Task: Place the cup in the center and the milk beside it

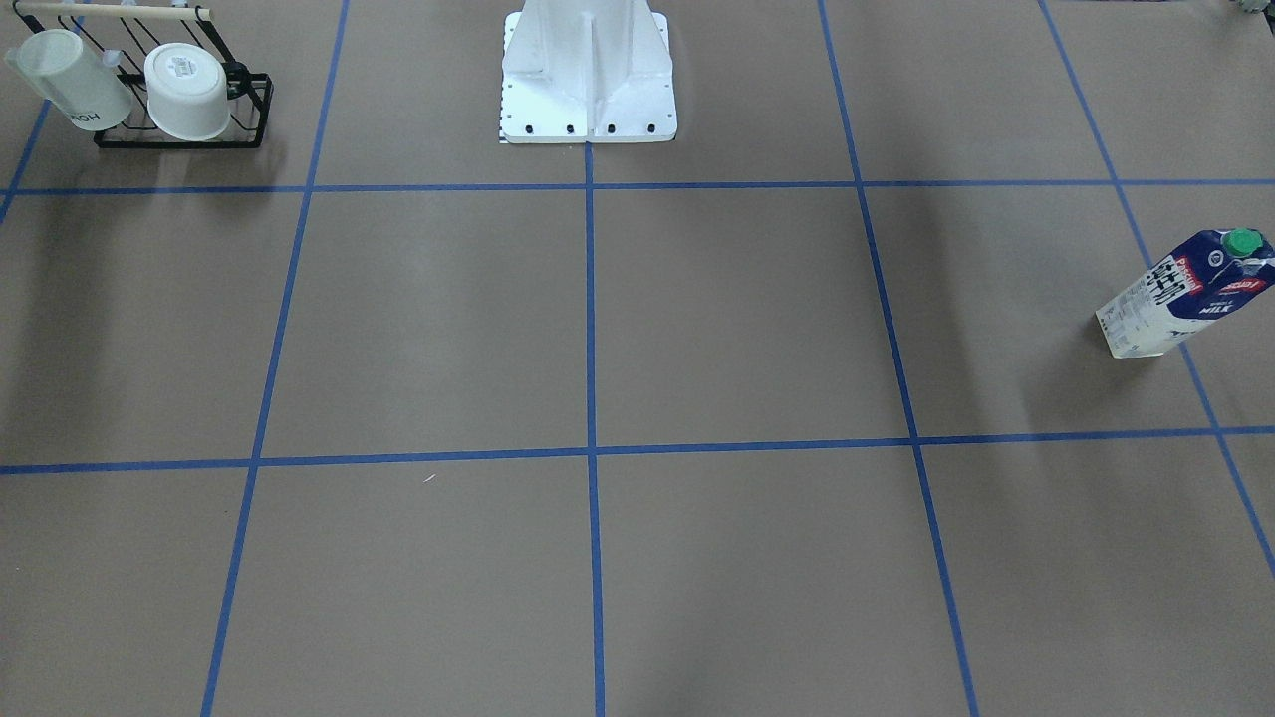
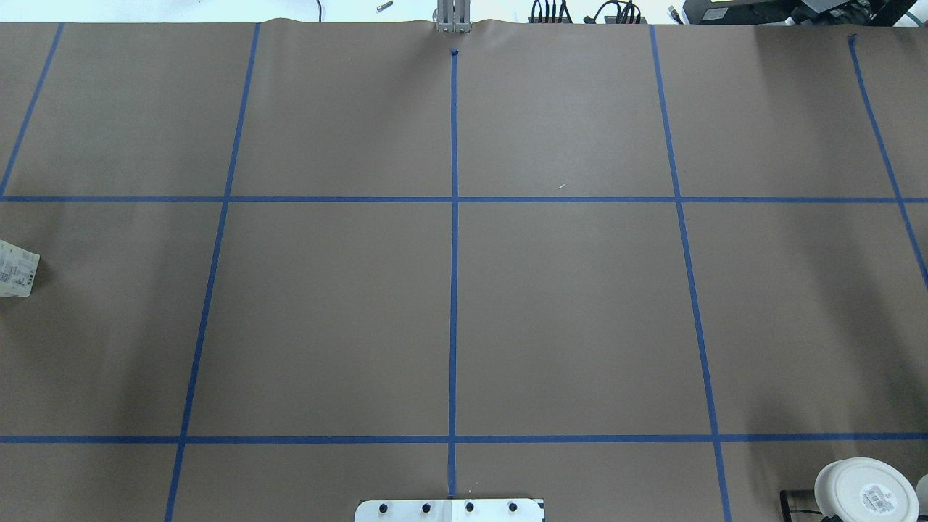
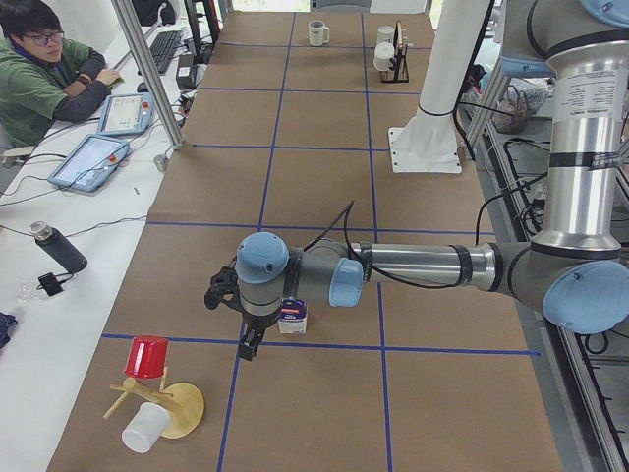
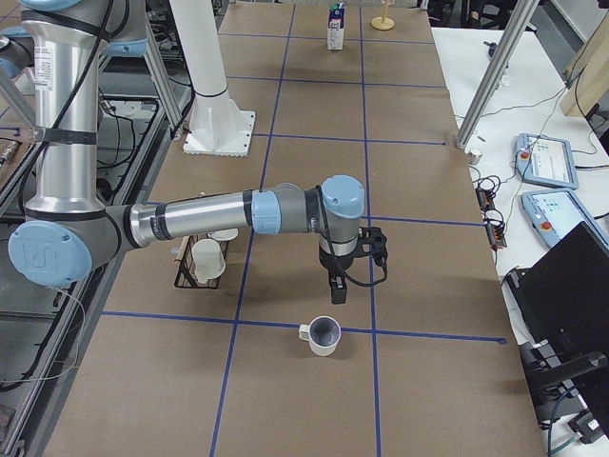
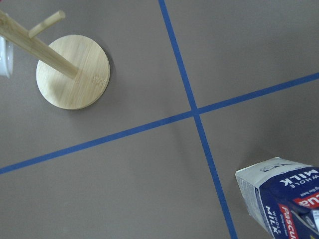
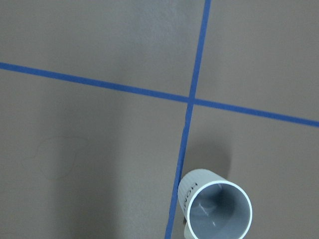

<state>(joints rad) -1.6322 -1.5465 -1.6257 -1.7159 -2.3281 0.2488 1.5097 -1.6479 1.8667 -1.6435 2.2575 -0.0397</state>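
Left claw [image 3: 247, 346] hangs low just beside milk [image 3: 292, 317], centre of left-side view; spread or pressed together, cannot tell. Right claw [image 4: 333, 288] near cup [image 4: 324, 335] (upright, grey inside), lower centre of right-side view; state likewise unreadable. Both things stand on worktop [image 1: 737, 319], seemingly ungripped.

In the front-facing view the milk [image 1: 1185, 294] stands on the desk [image 1: 737, 319] at the right edge, mid-height; a wire rack [image 1: 251, 105] holding two other cups [image 1: 189, 90] sits upper left, with the robot's base [image 1: 588, 80] at top centre. In the right side view the cup [image 4: 324, 335] stands lower centre (just below the right claw [image 4: 335, 290]).
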